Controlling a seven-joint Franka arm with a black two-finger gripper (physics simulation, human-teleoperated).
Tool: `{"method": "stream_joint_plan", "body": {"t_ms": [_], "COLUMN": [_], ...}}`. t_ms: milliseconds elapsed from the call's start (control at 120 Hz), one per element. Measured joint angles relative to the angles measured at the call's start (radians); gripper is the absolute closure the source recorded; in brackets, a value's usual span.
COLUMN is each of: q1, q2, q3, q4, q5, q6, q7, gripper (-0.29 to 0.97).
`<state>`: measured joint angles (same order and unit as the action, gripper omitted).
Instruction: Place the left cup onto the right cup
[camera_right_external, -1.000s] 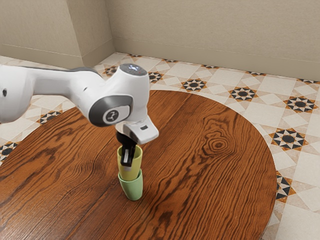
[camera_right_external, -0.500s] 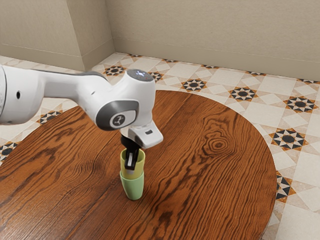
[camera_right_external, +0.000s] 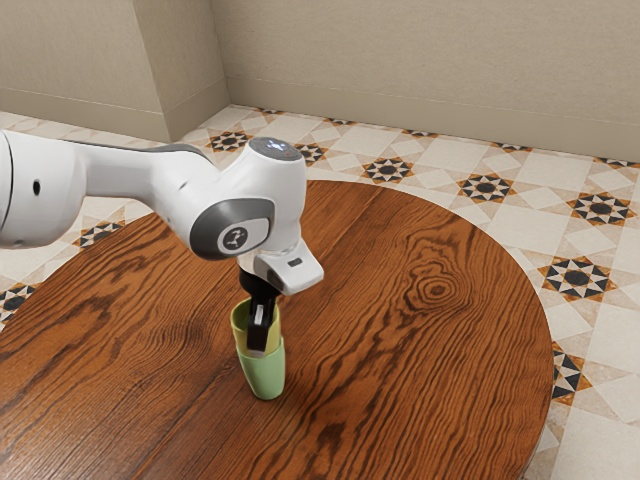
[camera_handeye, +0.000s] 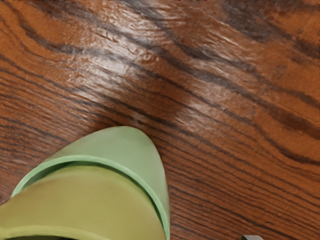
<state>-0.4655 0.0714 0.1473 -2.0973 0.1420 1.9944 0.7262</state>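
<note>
The yellow-green cup (camera_right_external: 241, 328) sits nested partway inside the light green cup (camera_right_external: 266, 373), which stands upright on the round wooden table (camera_right_external: 420, 300). The yellow-green cup's upper half shows above the green one, leaning slightly toward the exterior view's left. My gripper (camera_right_external: 258, 335) hangs straight down over the pair, its fingers at the inner cup's rim and open. In the wrist view, the yellow-green cup (camera_handeye: 75, 210) lies inside the green cup's rim (camera_handeye: 135, 155), just under my hand.
Bare wood surrounds the stacked cups on every side. The table's curved edge (camera_right_external: 545, 330) runs along the exterior view's right, with patterned floor tiles beyond. A beige wall stands at the back.
The yellow-green cup has sunk lower into the green cup while my hand stayed at about the same height. The fingers have let go of it.
</note>
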Motion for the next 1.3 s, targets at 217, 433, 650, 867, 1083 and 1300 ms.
{"method": "stream_joint_plan", "body": {"t_ms": [217, 433, 650, 867, 1083, 1300], "q1": [-0.001, -0.002, -0.001, 0.0, 0.002, 0.003], "q2": [-0.002, -0.007, -0.029, -0.066, -0.09, -0.096], "q3": [0.0, 0.0, 0.0, 0.0, 0.0, 0.0], "q4": [0.001, 0.002, 0.001, 0.001, 0.009, 0.087], "q5": [-0.001, -0.001, -0.002, -0.001, 0.001, 0.002], "q6": [0.0, -0.001, -0.008, -0.026, -0.049, -0.091], "q7": [0.002, 0.003, 0.003, 0.003, 0.002, 0.005], "gripper": [0.08, 0.03, 0.01, 0.0, 0.0, 0.0]}}
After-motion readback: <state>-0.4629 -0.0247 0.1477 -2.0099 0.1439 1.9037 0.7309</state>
